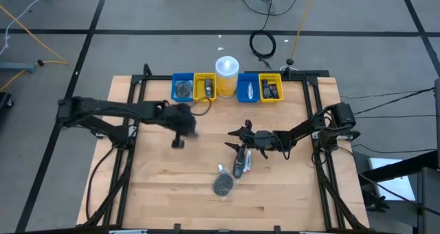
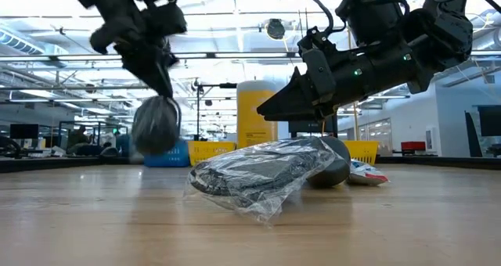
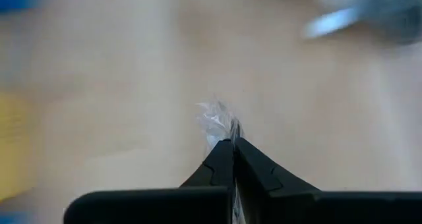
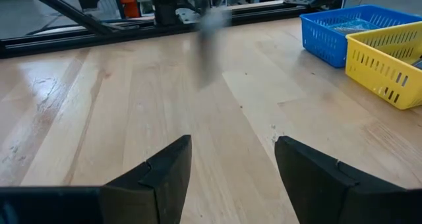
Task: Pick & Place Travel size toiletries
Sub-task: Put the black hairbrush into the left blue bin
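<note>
The left gripper [image 3: 232, 145] has its fingers [image 3: 254, 165] pressed together on a twist of clear wrap [image 3: 217, 118], and in the low view a wrapped dark disc [image 2: 155, 124] hangs from them, lifted clear of the worktop [image 2: 250, 227]. From above, this gripper [image 1: 180, 127] sits over the worktop's left middle, in front of the left pair of bins, with its arm reaching in from the left side.

The right gripper [image 4: 231, 161] has its fingers [image 4: 168, 168] spread wide apart with nothing between them, only bare wood showing in the gap. In the high view it [image 1: 235, 139] hovers near the centre of the worktop, just behind the loose items, and the low view shows it [image 2: 270, 106] raised above them.

On the worktop's front centre lies a second dark disc in clear wrap [image 1: 223, 184], with a small dark bottle [image 1: 238, 166] just behind it and a white-silver tube [image 1: 247, 162] beside that. In the low view the wrapped disc [image 2: 258, 172] lies flat in front, the bottle [image 2: 338, 163] rests right behind it, and the tube [image 2: 366, 172] shows to its right.

Along the back edge stand a blue bin [image 1: 182, 87] and a yellow bin [image 1: 205, 87], then a yellow cup with a white lid [image 1: 227, 71], then another blue bin [image 1: 249, 88] and yellow bin [image 1: 271, 87]. Each bin holds small items too small to tell apart.
</note>
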### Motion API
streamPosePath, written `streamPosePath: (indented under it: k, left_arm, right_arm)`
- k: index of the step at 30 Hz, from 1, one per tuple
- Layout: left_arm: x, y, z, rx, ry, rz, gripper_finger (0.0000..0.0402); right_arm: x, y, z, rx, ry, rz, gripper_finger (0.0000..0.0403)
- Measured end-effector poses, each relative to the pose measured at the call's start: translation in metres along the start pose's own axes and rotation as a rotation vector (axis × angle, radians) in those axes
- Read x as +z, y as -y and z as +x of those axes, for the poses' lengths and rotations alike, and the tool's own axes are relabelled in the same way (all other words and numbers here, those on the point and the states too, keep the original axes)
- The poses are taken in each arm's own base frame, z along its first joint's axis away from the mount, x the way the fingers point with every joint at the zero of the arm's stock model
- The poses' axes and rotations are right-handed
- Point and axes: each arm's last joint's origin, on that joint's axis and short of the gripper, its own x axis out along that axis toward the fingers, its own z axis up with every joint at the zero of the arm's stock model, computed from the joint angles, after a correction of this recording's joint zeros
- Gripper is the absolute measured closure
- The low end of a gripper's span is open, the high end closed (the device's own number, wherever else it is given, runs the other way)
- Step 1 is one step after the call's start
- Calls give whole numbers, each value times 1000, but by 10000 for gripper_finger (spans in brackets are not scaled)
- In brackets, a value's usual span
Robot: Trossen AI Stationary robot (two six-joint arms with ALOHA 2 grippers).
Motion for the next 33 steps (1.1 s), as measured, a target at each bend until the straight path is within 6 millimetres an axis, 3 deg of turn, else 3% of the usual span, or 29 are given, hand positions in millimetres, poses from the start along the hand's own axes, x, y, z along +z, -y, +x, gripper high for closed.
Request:
streamPosePath:
  k: [5, 10, 13, 22, 26, 33]
  left_arm:
    - [6, -20, -41, 466, -38, 102, 398]
    - [2, -54, -58, 795, -170, 215, 398]
    - [-6, -81, -58, 813, -214, 210, 400]
    - [-32, -152, -37, 819, -282, 181, 400]
    - [-40, -166, -22, 793, -312, 193, 400]
    - [-47, -170, 3, 700, -333, 176, 400]
  right_arm:
    - [0, 0, 0, 0, 0, 0, 193]
    - [0, 0, 0, 0, 1, 0, 193]
    - [0, 0, 0, 0, 1, 0, 193]
    - [0, 0, 0, 0, 1, 0, 193]
    - [0, 0, 0, 0, 1, 0, 193]
    - [0, 0, 0, 0, 1, 0, 193]
